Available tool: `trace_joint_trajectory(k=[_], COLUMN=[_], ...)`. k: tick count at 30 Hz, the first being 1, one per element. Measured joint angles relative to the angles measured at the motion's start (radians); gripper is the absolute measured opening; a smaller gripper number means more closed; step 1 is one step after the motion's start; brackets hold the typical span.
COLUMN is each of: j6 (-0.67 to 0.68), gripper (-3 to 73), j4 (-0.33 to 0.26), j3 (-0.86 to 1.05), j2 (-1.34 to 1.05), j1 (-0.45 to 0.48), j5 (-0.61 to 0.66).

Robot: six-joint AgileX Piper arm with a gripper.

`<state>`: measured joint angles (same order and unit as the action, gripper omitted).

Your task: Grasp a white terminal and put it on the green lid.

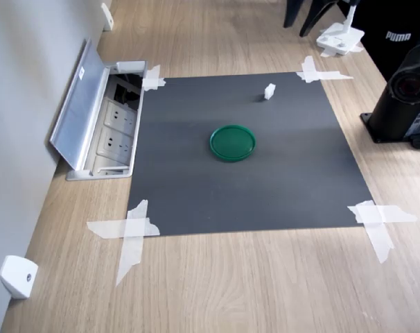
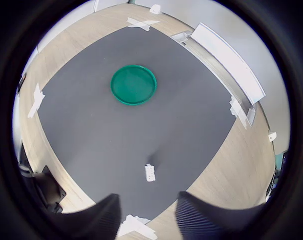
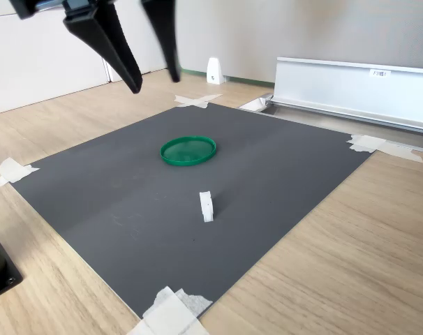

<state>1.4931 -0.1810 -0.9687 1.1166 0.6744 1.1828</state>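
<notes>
While the gripper point(image 3: 154, 77) hangs high above the bench in the second exterior view, its two dark fingers point(image 3: 107, 42) stand apart with nothing between them, and the wrist view shows the same spread tips point(image 2: 104, 215) with open space in the gap. Below them, on the black mat point(image 3: 114, 202), the white terminal point(image 3: 206, 206) stands upright, well clear of the jaws and touched by nothing. It sits near one corner of the mat, the taped corner point(image 2: 136, 226) that shows between the fingertips in the wrist view; in the first exterior view the white terminal point(image 1: 269, 91) lies close to the mat's far edge, toward the far right corner. The green lid point(image 1: 232, 142) rests flat near the middle of the mat, rim up and empty, well apart from the terminal; it appears as a round dish in the wrist view point(image 2: 134, 84) and as a low green ring in the second exterior view point(image 3: 188, 150). White tape strips point(image 1: 127, 229) cross at each corner of the mat and hold it to the wooden bench point(image 1: 231, 284). Beyond the mat's left edge in the first exterior view, a socket box point(image 1: 116, 135) is sunk into the bench with its metal flap point(image 1: 78, 104) raised. A small white wedge-shaped bracket point(image 1: 17, 276) sits at the bench's near left edge by the wall.
</notes>
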Motion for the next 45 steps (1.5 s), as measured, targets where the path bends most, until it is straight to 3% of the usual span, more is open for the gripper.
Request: trace_joint_trajectory(k=[3, 6, 22, 33, 45], j6=[-0.012, -0.023, -0.025, 0.048, 0.0], gripper=[60.3, 63.1, 61.8, 61.8, 61.8], j4=[0.001, 0.001, 0.002, 0.034, 0.086], j3=[-0.026, -0.034, -0.037, 0.047, 0.165], j2=[0.019, 0.037, 0.139, 0.189, 0.189], j1=[0.0, 0.0, 0.0, 0.0, -0.111], j5=[0.026, 0.037, -0.005, -0.208, -0.337])
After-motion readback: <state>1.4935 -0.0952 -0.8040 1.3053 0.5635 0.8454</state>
